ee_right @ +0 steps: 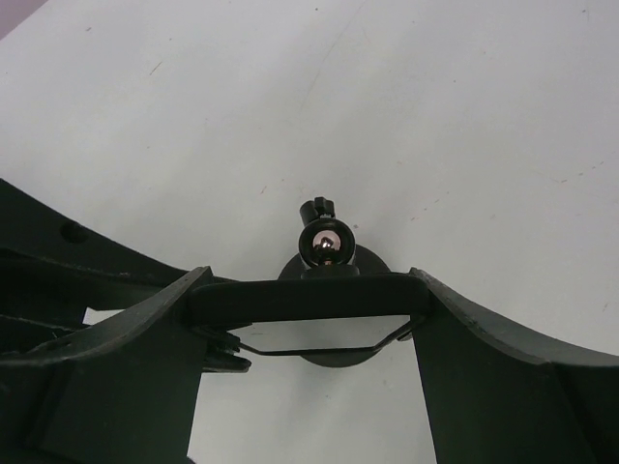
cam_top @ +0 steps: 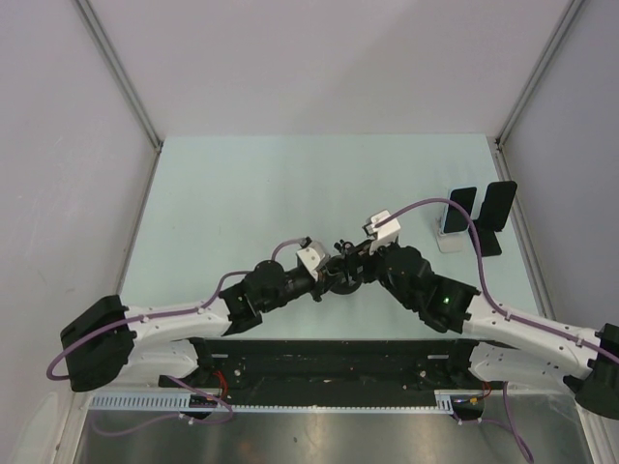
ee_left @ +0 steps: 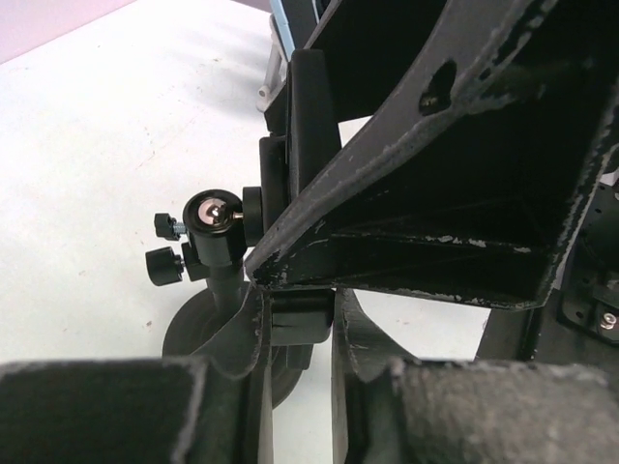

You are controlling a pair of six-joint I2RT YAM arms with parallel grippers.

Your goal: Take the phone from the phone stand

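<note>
In the right wrist view the black phone (ee_right: 309, 300) shows edge-on, lying crosswise on the phone stand (ee_right: 326, 244), whose ball joint and round base sit just behind it. My right gripper (ee_right: 309, 286) is shut on the phone, one finger on each long side. In the left wrist view the phone (ee_left: 311, 126) stands above the stand's ball head (ee_left: 215, 227) and side knobs. My left gripper (ee_left: 302, 311) is shut on a black block of the stand's cradle under the phone. From above, both grippers (cam_top: 327, 280) (cam_top: 350, 259) meet at mid-table and hide the phone.
Two other holders, one with a white base (cam_top: 451, 237) and one with a black base, each with a dark upright slab (cam_top: 481, 208), stand at the back right, near the table's right edge. Purple cables loop over both arms. Grey walls close in the back and sides.
</note>
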